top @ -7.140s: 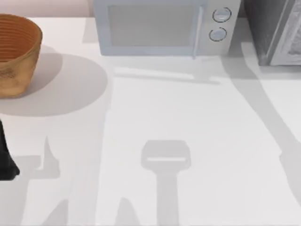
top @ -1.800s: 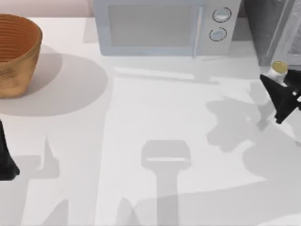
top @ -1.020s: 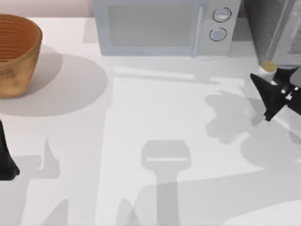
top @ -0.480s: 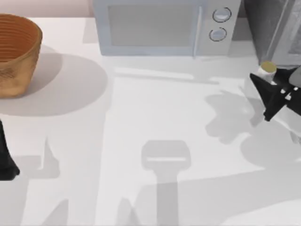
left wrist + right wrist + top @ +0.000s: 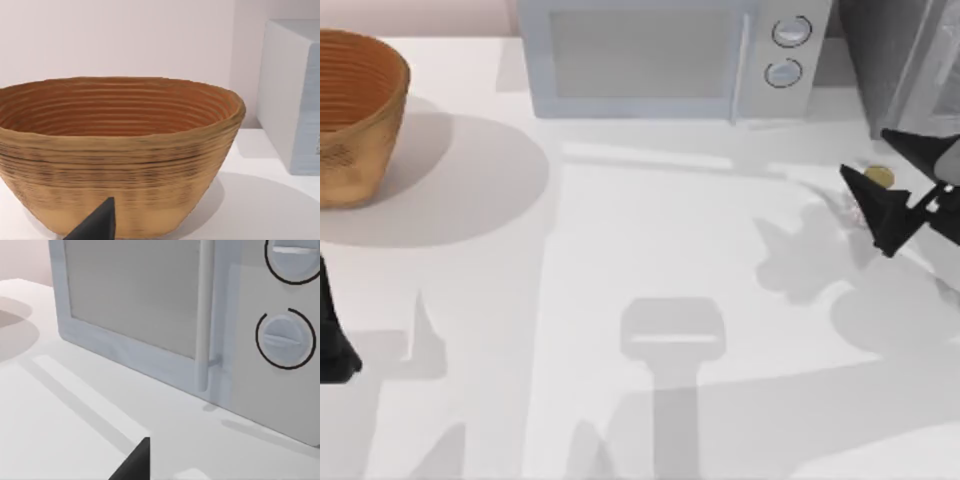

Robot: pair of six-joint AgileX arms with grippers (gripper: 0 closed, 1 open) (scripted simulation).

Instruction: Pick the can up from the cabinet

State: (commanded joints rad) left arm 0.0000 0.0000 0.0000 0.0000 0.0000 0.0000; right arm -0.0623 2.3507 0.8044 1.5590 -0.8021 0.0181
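Observation:
The can (image 5: 878, 177) shows as a tiny dull-gold round face on the white table, just in front of the cabinet (image 5: 885, 60), the dark grey box at the top right with its pale door panel (image 5: 942, 95). My right gripper (image 5: 866, 156) is at the right edge, open, with one black finger (image 5: 872, 200) on the near side of the can and the other (image 5: 912, 148) on the cabinet side. The can lies between them, and I cannot tell if either touches it. My left gripper (image 5: 332, 335) is parked at the left edge.
The light grey microwave (image 5: 660, 60) with two knobs stands at the back centre and also shows in the right wrist view (image 5: 200, 315). The brown woven basket (image 5: 355, 110) sits at the back left, close in the left wrist view (image 5: 120, 150).
The right gripper's fingers have spread apart. The can, held high at the fingertips before, now looks smaller and lower, between the fingers. The left arm has not moved.

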